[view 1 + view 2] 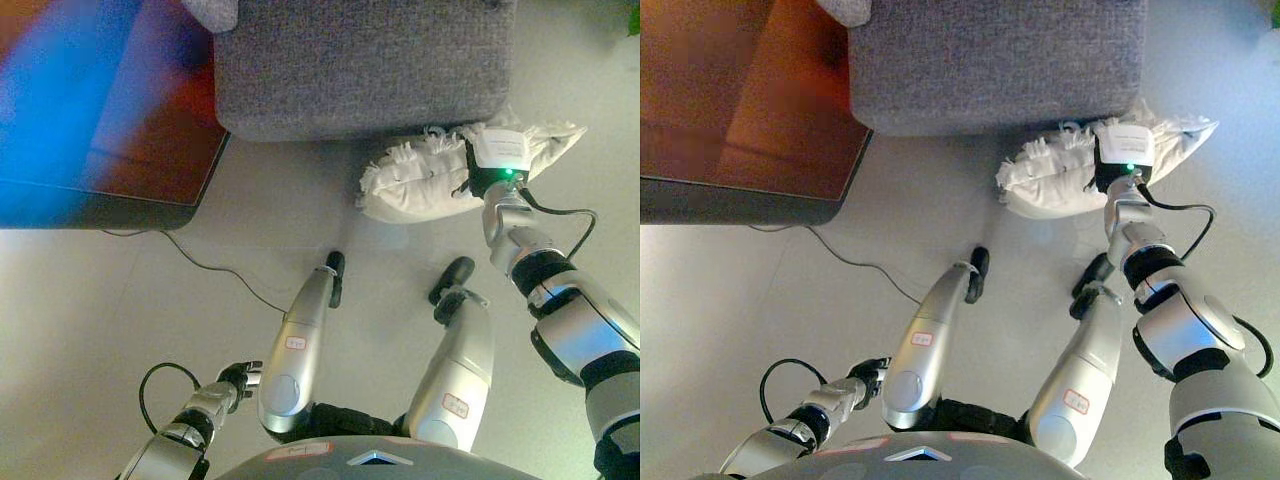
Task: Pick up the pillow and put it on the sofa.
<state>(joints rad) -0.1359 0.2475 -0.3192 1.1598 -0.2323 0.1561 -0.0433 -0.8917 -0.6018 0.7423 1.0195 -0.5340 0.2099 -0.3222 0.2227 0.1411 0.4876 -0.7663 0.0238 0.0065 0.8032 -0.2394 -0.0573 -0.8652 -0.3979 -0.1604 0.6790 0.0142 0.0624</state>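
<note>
A white pillow (425, 180) with fringed edges lies on the floor, pressed against the front of the grey sofa (360, 65). My right hand (486, 183) reaches onto the middle of the pillow; its fingers are hidden behind the wrist and in the pillow's folds. My left hand (243, 378) hangs low at the lower left, relaxed and empty, far from the pillow. The pillow also shows in the right eye view (1055, 175).
A dark brown low table (750, 110) stands left of the sofa, close to its corner. A thin cable (215, 270) runs over the floor from under the table. A light cushion corner (212, 10) shows on the sofa's left end.
</note>
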